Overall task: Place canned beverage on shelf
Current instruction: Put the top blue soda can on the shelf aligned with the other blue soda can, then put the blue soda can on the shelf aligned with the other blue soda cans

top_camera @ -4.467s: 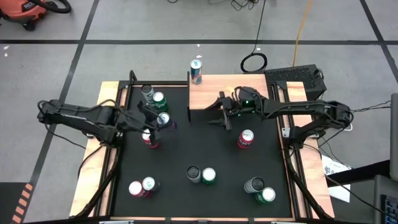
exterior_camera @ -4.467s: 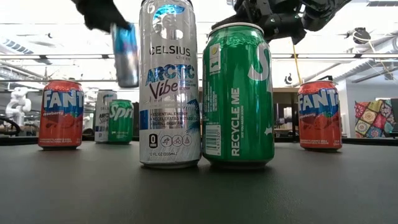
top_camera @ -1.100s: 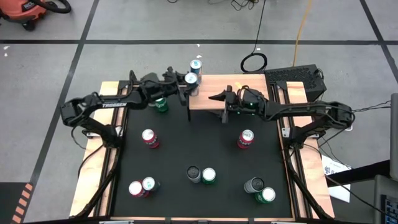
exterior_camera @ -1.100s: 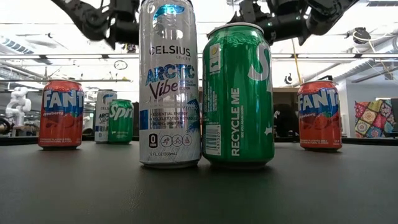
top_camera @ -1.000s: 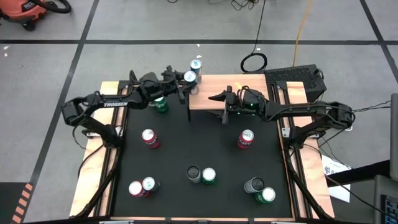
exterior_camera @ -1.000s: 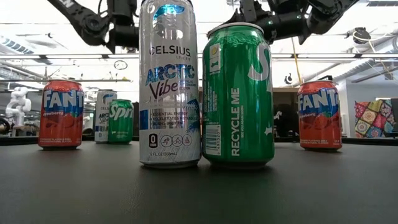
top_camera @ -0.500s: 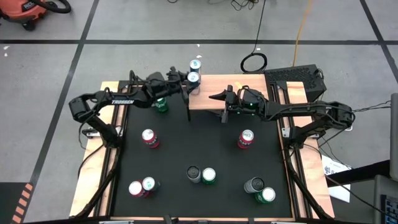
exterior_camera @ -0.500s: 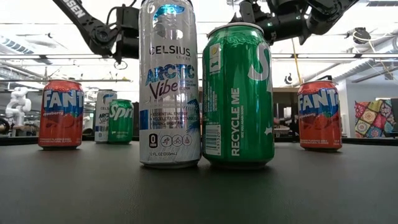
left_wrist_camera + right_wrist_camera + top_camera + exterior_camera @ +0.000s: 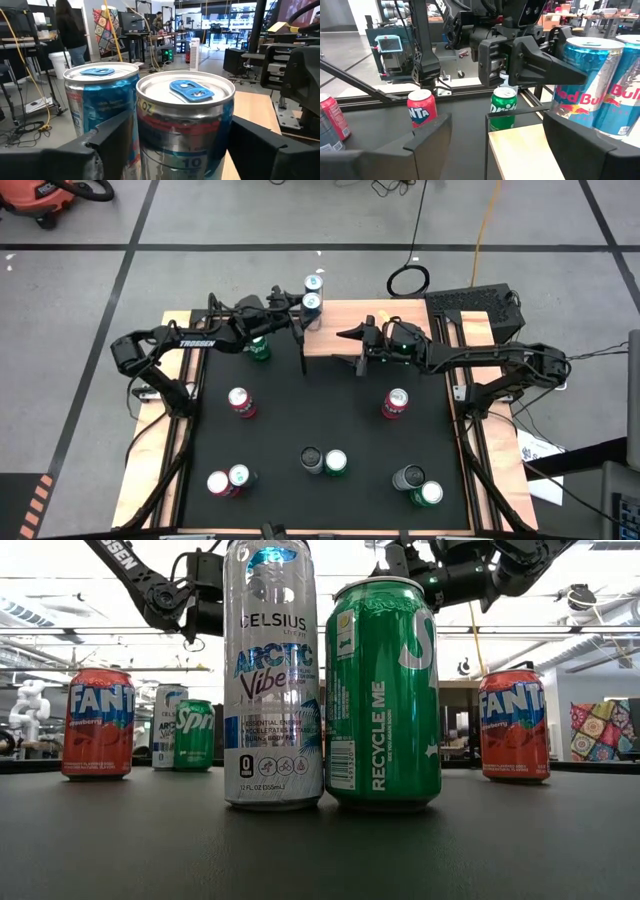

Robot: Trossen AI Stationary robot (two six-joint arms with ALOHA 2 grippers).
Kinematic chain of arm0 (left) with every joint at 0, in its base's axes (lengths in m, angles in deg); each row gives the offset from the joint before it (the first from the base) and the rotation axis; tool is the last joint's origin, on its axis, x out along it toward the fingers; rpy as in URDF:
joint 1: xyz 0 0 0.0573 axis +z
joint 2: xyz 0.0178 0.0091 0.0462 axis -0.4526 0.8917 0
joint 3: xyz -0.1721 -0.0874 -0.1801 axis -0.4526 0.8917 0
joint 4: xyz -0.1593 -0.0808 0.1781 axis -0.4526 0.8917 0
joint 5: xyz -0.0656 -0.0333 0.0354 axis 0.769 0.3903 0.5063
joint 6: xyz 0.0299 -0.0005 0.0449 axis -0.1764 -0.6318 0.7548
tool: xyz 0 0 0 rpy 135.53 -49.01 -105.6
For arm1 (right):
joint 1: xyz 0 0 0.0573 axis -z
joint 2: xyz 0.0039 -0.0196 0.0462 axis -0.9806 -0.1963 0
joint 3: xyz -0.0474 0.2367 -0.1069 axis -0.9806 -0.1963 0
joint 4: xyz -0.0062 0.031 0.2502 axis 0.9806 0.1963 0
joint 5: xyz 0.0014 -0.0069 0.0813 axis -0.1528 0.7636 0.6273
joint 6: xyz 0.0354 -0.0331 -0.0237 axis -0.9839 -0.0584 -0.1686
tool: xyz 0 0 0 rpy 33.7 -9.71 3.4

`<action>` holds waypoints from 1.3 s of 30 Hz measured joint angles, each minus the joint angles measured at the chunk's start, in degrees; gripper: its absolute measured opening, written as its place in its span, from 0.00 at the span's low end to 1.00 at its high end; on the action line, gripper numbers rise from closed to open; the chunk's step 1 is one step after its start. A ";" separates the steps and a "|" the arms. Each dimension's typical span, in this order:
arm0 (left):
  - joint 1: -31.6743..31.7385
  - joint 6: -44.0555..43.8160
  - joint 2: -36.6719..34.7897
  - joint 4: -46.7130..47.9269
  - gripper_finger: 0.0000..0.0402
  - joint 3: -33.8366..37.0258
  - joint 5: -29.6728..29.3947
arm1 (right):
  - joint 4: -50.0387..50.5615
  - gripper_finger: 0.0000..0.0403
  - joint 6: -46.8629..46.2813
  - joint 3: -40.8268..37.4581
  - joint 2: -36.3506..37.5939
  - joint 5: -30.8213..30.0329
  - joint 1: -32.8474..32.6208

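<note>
The shelf [image 9: 340, 323] is a light-wood board at the table's far edge; it also shows in the right wrist view [image 9: 520, 145]. A Red Bull can [image 9: 314, 283] stands at its far left corner. My left gripper [image 9: 306, 307] is shut on a second Red Bull can [image 9: 311, 302] right beside it. The left wrist view shows both tops, the held can [image 9: 185, 100] and the standing can [image 9: 100, 90]. My right gripper [image 9: 345, 347] is open and empty over the shelf's near edge, its fingers [image 9: 427, 135] wide apart. My left gripper pinches the can's round side in its upper half [image 9: 570, 75] between its two fingers [image 9: 112, 140]. The fingers come level from the table's left. The can stands upright with its tab up; I cannot tell whether its base rests on the shelf or hangs just above it.
On the black mat stand a green Sprite can [image 9: 258, 348], two red Fanta cans [image 9: 239, 400] [image 9: 395, 402] and three pairs of cans near the front [image 9: 325, 462]. A Celsius can [image 9: 270, 670] and a green can [image 9: 382, 690] fill the low view.
My left gripper has carried the held can a little toward the table's far right, up beside the can standing on the shelf's far left corner. The can has stayed upright.
</note>
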 joint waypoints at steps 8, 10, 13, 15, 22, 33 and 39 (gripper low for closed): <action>-0.07 0.07 -2.70 2.04 0.83 0.08 0.00 | 0.04 0.74 -0.04 0.00 0.00 0.00 -0.02; -0.07 1.14 -4.96 4.13 0.83 0.07 -0.32 | 0.00 0.74 -0.04 0.00 0.00 0.00 -0.02; -0.08 2.41 -8.92 8.36 0.83 0.07 -1.17 | 0.00 0.74 -0.02 0.02 0.00 0.00 -0.02; -0.26 2.81 -12.15 11.87 0.83 0.07 -1.60 | 0.00 0.74 -0.04 0.02 0.00 0.00 -0.02; -5.77 5.62 -26.87 39.35 0.83 0.04 -12.78 | 0.28 0.74 -0.06 0.04 -0.03 0.09 -0.11; -36.35 -11.45 -40.59 67.31 0.83 0.00 -29.15 | 0.85 0.74 -0.56 0.04 -0.03 4.85 -0.14; -55.03 -20.13 -36.96 69.28 0.83 0.13 -43.01 | 0.93 0.74 -3.10 0.04 -0.03 4.82 -0.53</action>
